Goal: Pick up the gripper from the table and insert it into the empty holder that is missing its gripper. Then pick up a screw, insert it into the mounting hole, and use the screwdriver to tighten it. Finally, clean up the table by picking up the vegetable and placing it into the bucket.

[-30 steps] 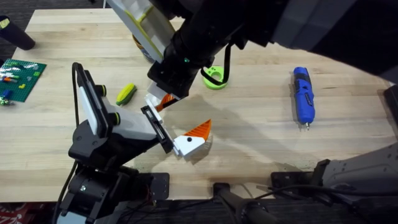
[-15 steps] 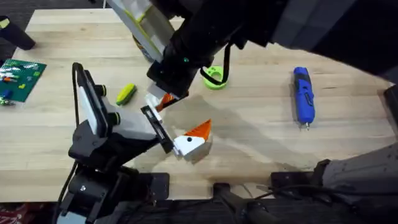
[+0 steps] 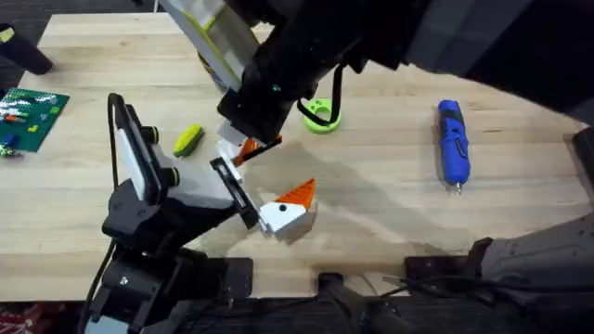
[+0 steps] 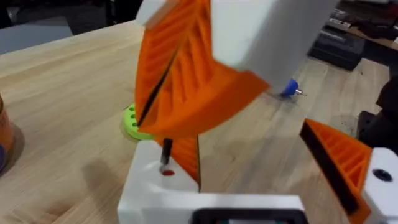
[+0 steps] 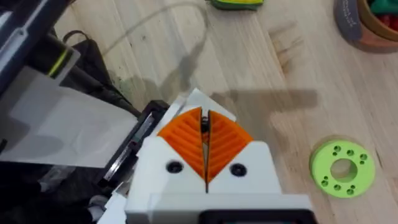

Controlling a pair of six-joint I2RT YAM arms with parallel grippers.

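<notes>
Just left of the tabletop's middle, the right gripper (image 3: pixel 243 141) is pinching a screw (image 5: pixel 204 124) over the holder (image 3: pixel 200 190). Left gripper (image 4: pixel 186 162): can't tell. Screwdriver (image 3: pixel 452 143) is lying toward the right edge, vegetable (image 3: pixel 188 139) and lime ring (image 3: pixel 321 115) well off to its left.

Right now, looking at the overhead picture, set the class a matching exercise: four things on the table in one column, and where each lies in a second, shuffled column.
Things:
1. screwdriver
2. vegetable
3. lime-green ring
4. green brick board

Places:
A. far left edge of the table
B. right side, lying apart from everything else
C. beside the holder's upper end, left of the middle
D. near the middle, just right of the dark arm

Pairs: 1-B, 2-C, 3-D, 4-A
</notes>
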